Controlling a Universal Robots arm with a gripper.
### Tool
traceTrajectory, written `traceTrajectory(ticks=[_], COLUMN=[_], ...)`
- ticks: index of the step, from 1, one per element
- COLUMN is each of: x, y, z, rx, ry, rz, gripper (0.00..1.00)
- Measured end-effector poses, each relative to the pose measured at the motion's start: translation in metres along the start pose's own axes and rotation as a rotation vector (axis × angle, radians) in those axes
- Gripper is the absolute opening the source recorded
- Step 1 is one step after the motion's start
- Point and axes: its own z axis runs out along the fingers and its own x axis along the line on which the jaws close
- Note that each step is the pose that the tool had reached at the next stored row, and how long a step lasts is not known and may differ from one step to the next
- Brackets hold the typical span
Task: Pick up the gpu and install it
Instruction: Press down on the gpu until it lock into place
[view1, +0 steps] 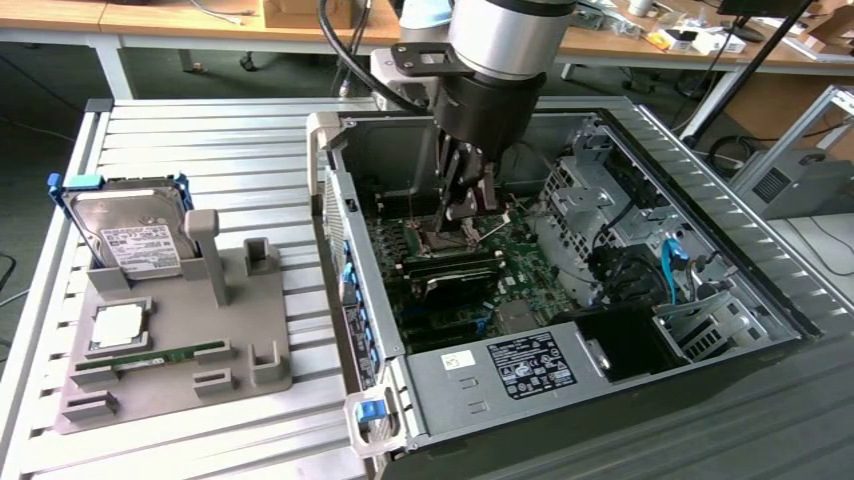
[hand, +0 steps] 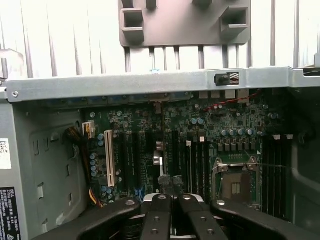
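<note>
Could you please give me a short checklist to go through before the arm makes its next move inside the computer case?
1. Gripper inside the open case, over the motherboard: ok.
2. Expansion slots bare but for one standing card, nothing lying across them: ok.
3. Gpu position and seating: cannot tell.
4. Red wire runs along the case edge, off the slots: ok.
5. Hard drive and memory stick sit on the tray outside the case: ok.

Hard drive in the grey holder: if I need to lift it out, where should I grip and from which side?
Probably its free upper end, coming from above. The hard drive stands on edge, leaning slightly, its lower edge seated in the grey holder, so pinch across the two broad faces, clear of the grey post beside it.
</note>
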Motion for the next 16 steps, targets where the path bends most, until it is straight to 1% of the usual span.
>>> traceTrajectory(ticks=[1,6,7,9,13,15,16], x=[0.000,0.000,0.000,0.000,-0.001,-0.001,-0.001], y=[0.0000,-0.0002,-0.0015,-0.0070,-0.0226,-0.0267,-0.0268], z=[-0.0016,-0.0018,-0.0020,-0.0018,-0.0017,-0.0016,-0.0016], rx=[0.0000,0.0000,-0.0002,-0.0001,0.0000,0.0000,0.0000], ry=[0.0001,0.0000,0.0003,0.0001,0.0001,0.0000,0.0000], rz=[0.000,0.000,0.000,0.000,0.000,0.000,0.000], gripper=[0.11,0.11,0.11,0.11,0.11,0.11,0.11])
